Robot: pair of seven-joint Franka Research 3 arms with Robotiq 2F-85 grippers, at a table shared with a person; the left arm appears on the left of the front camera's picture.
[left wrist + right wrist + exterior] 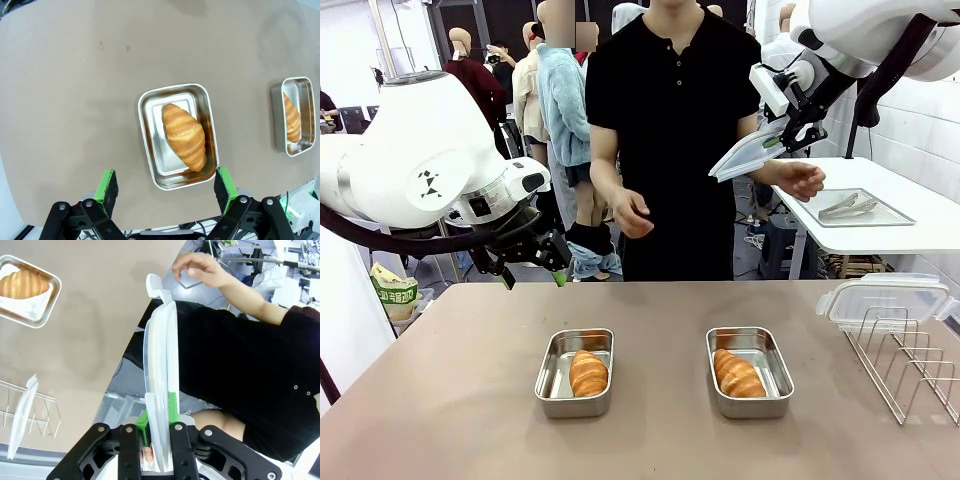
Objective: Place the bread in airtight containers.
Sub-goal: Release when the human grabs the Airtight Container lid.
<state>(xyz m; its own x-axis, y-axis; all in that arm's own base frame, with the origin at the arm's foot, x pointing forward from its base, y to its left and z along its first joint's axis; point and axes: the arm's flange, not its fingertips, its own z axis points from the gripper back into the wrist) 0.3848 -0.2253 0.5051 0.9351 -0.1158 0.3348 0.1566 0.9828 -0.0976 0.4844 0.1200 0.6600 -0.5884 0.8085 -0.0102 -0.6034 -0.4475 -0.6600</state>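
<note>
Lidding: our R gripper (160, 412) pinches lid (161, 345) high beyond right tin (750, 407); L gripper (166, 185) spread. Next we'd let the person take it.

The counter (450, 400) has a matt, smooth, grey-brown top. The two tins (548, 375) are of shiny bare metal, and the rolls (588, 373) in them have a glossy, ridged crust. The lid (160, 365) is of clear, slightly milky plastic; the wire rack (905, 365) is thin bright metal.

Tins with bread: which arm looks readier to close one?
Right. The right tool is shut on a clear lid, raised beyond the right tin; the left tool is open and empty.
</note>
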